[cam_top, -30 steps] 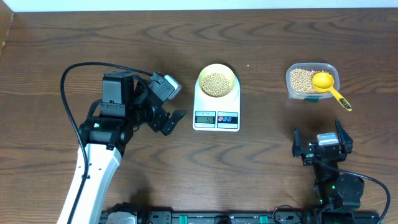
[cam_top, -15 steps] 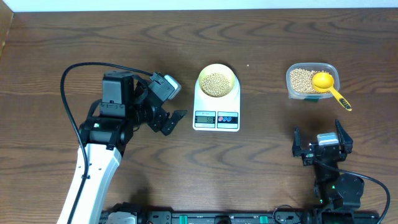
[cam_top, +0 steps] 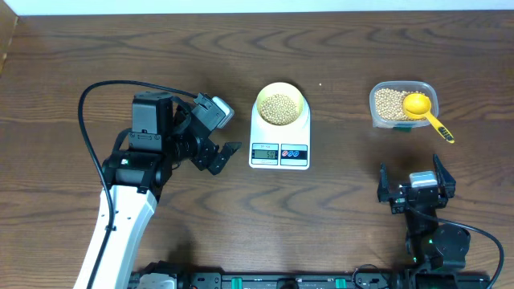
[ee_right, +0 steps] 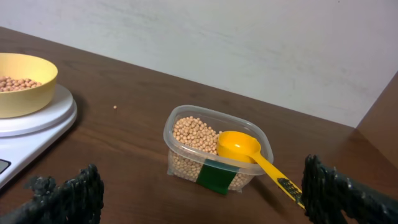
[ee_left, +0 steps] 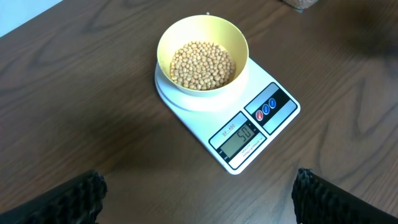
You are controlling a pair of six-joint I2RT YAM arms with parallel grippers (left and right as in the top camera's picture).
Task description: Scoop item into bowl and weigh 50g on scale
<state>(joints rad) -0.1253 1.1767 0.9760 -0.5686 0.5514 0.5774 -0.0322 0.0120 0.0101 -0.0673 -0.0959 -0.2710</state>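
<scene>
The pale-yellow bowl (cam_top: 279, 104) stands on the white scale (cam_top: 279, 148) and holds tan beans (cam_top: 279, 107). In the left wrist view the bowl (ee_left: 202, 37) with beans (ee_left: 203, 64) sits on the scale (ee_left: 273, 121), whose display reads about 50. My left gripper (cam_top: 221, 156) is open and empty, left of the scale; its fingers frame bare table (ee_left: 198, 196). My right gripper (cam_top: 416, 185) is open and empty, near the front edge at the right. In the right wrist view the bowl (ee_right: 18, 93) and scale (ee_right: 37, 134) show at the left.
A clear plastic tub (cam_top: 401, 104) of beans stands at the back right with a bright yellow scoop (cam_top: 422, 108) resting in it, handle pointing front-right. In the right wrist view the tub (ee_right: 214, 149) and scoop (ee_right: 239, 146) lie ahead of my right gripper (ee_right: 202, 193).
</scene>
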